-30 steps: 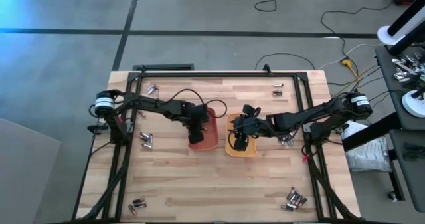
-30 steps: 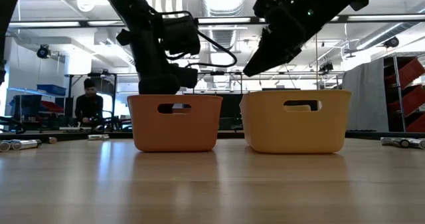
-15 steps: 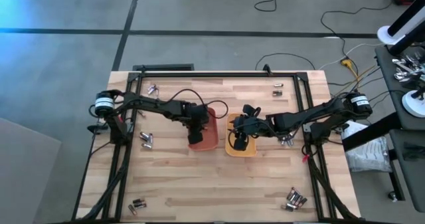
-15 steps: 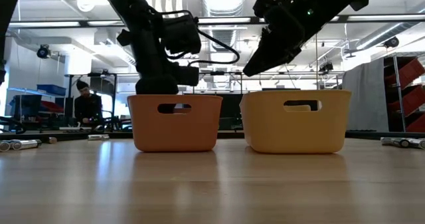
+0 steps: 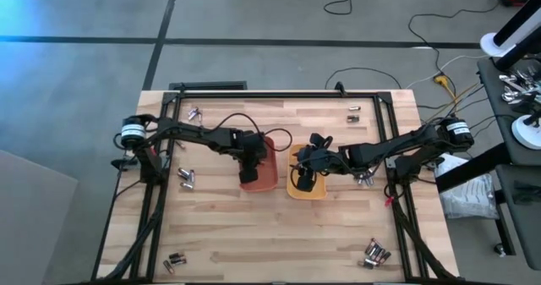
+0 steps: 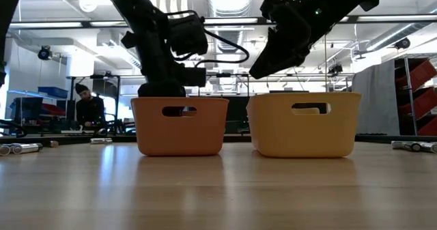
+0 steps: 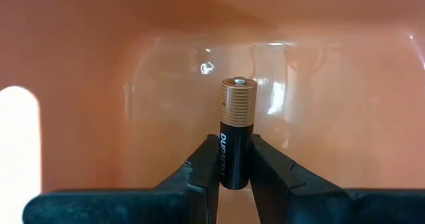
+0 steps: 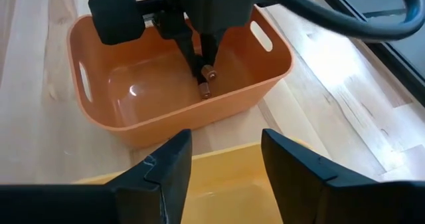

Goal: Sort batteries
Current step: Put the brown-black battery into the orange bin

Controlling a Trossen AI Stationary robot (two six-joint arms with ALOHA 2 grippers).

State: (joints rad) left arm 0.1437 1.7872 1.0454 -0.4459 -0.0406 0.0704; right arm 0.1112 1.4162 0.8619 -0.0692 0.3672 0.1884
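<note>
Two batteries pinched between the left gripper [image 7: 234, 177] fingers, dark cells with coppery tops, held upright-looking along the fingers and lowered inside the orange tray [image 5: 267, 173]; the right wrist view shows them hanging close above the tray floor [image 8: 206, 84], so my reading is that the cells are brought down low before release to keep them from bouncing or rolling out. The tray otherwise looks bare inside in both wrist views. Right gripper [image 8: 222, 161] hovers over the near rim of the yellow tray [image 5: 297, 189], fingers spread apart and nothing between them; judged as just waiting or about to leave for another cell. The two trays stand side by side near the middle of the tabletop [image 5: 254, 234], orange on the left arm's side, yellow on the right arm's, which suits one tray per arm and one kind of cell per tray. Counts: two trays, two arms, two batteries in hand. Loose batteries lie in small clusters toward the tabletop's edges: one by the far left corner [image 5: 194, 113], one by the far right corner [image 5: 353, 112], one at the left edge [image 5: 187, 178], one by the near left corner [image 5: 174, 260], one by the near right corner [image 5: 376, 253], one under the right arm [image 5: 366, 179]. Six clusters; cells in each too small to count surely. A person [image 6: 87, 110] sits in the room beyond the table.
</note>
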